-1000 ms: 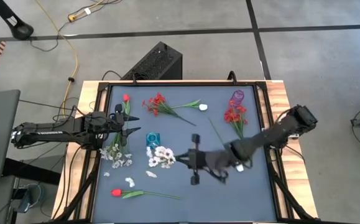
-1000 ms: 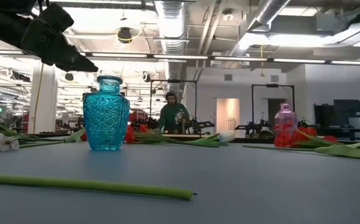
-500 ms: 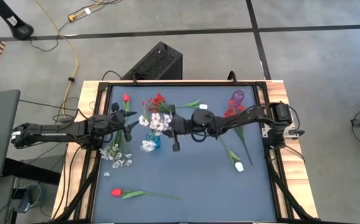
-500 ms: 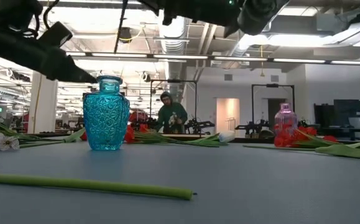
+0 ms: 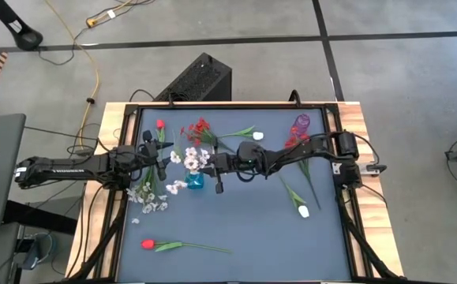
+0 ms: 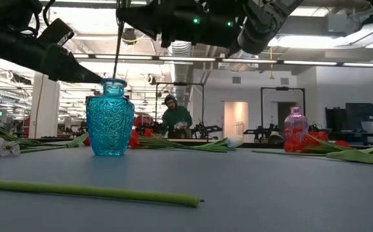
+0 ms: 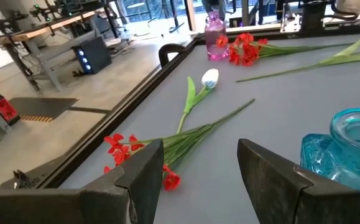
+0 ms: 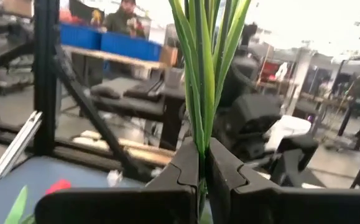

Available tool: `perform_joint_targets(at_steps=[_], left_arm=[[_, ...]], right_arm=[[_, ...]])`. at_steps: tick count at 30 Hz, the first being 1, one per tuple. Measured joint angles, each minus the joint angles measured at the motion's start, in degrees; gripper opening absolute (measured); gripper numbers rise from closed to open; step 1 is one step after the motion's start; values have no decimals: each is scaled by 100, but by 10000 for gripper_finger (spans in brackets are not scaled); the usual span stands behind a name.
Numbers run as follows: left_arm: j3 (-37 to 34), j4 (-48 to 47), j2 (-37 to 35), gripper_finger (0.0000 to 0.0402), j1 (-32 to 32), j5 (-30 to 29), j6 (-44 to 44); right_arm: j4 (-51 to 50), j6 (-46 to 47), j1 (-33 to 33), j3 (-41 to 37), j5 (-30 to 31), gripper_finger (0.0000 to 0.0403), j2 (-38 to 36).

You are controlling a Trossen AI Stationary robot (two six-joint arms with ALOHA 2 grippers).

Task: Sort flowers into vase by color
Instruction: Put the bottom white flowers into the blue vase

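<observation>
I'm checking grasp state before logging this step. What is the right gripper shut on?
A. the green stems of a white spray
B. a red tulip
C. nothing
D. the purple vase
A: the right gripper pinches the green stems above the blue vase.

Right pincer: 2 dark fingers pressed together on a bunch of green stems, which stand upright out of the grip. Blue surface at one corner, a red bud and green leaf tip on it. Beyond: black frame post, blue bins, a person behind them.
</observation>
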Motion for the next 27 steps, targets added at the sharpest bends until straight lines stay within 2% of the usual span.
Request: perform_joint_targets(at_steps=[11, 17, 27], left_arm=[[-2, 24, 0, 196, 0, 156, -87], [-2, 22, 0, 196, 0, 155, -98], [-2, 22, 0, 196, 0, 271, -103]], right_arm=[[133, 152, -67, 30, 201, 41, 390], [-180, 557, -137, 37, 524, 77, 387], [-496, 949, -186, 45, 498, 144, 375]])
